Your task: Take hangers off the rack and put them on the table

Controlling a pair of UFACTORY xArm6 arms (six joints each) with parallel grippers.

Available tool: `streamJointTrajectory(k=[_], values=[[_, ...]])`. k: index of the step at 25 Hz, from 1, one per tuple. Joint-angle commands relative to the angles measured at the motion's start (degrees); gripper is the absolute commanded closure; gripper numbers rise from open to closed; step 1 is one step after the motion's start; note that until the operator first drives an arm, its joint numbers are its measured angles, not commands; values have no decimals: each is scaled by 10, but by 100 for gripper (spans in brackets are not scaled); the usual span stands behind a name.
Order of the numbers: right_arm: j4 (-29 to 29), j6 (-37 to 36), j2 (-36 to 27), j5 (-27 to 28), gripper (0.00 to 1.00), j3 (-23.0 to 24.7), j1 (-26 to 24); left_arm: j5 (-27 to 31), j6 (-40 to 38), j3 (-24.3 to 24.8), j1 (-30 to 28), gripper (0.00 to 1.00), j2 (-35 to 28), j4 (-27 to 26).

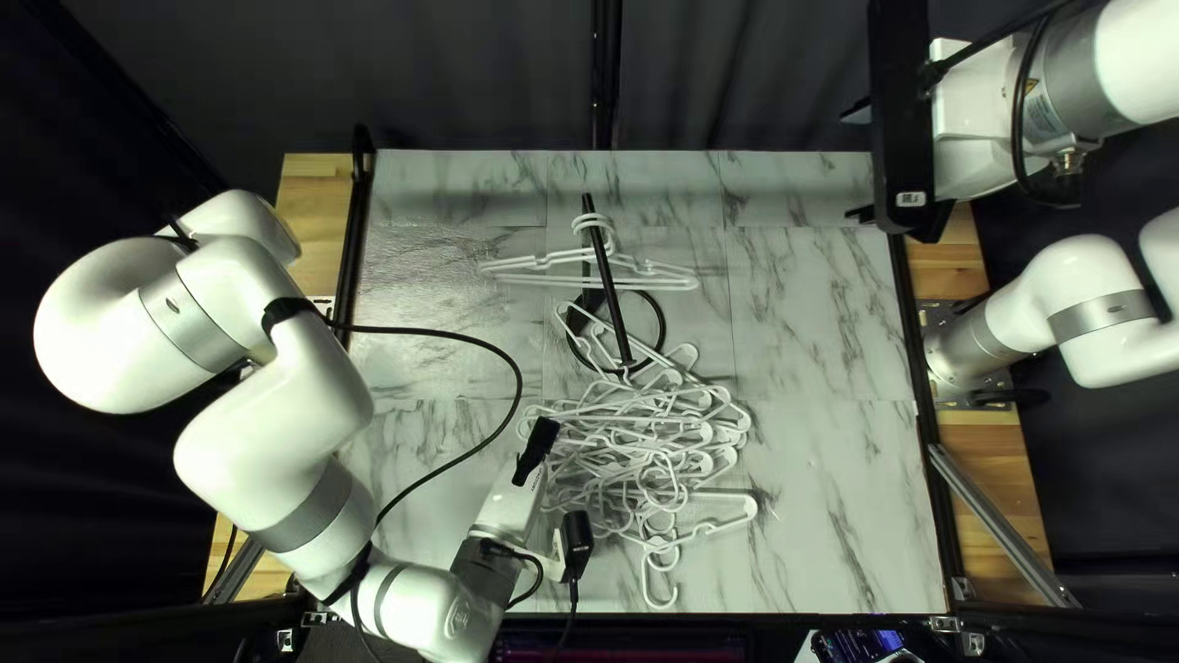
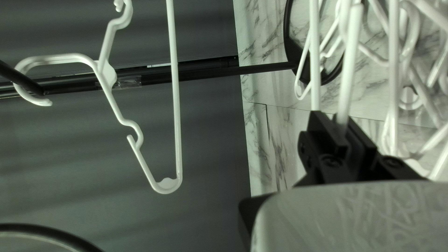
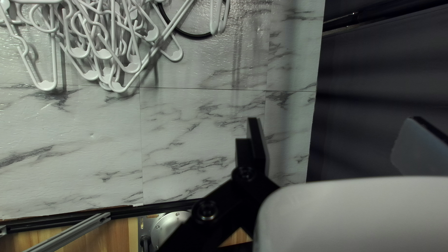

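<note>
In the top left view, my left gripper (image 1: 540,432) is over the left side of a tangled pile of white hangers (image 1: 651,432). The left wrist view shows my left gripper (image 2: 343,123) with both fingers against a white hanger's bar (image 2: 347,77); which pile hanger it belongs to is unclear. Behind the pile, a few hangers (image 1: 663,280) hang on the black rack (image 1: 610,289). One hanging hanger (image 2: 175,100) has its hook over the rack's arm. My right gripper (image 1: 863,162) is raised at the table's far right; in the right wrist view, the gripper (image 3: 333,140) holds nothing between spread fingers.
The rack's round base (image 1: 661,338) stands right behind the pile. A black cable (image 1: 498,356) from my left arm loops over the table's left part. Marble-patterned tabletop (image 1: 823,430) shows right of the pile; a dark curtain (image 1: 737,74) hangs behind.
</note>
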Motion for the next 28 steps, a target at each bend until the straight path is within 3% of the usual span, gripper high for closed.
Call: streamJointTrajectory(k=[1, 3, 4, 5, 6, 7, 19, 28], values=[[0, 0, 0, 0, 0, 0, 0, -5, -19, 5, -2, 97, 10, 3], [0, 0, 0, 0, 0, 0, 0, -13, -27, 8, 1, 90, 13, 3], [0, 0, 0, 0, 0, 0, 0, -16, -28, 8, 2, 81, 14, 3], [0, 0, 0, 0, 0, 0, 0, -20, -29, 8, 4, 29, 13, 2], [0, 0, 0, 0, 0, 0, 0, -29, -28, 12, 4, 19, 7, 1], [0, 0, 0, 0, 0, 0, 0, -33, -27, 13, 5, 0, 4, 1], [0, 0, 0, 0, 0, 0, 0, -96, -24, 59, 8, 0, -68, 8], [0, 0, 0, 0, 0, 0, 0, -161, -112, 124, 13, 0, -145, 23]])
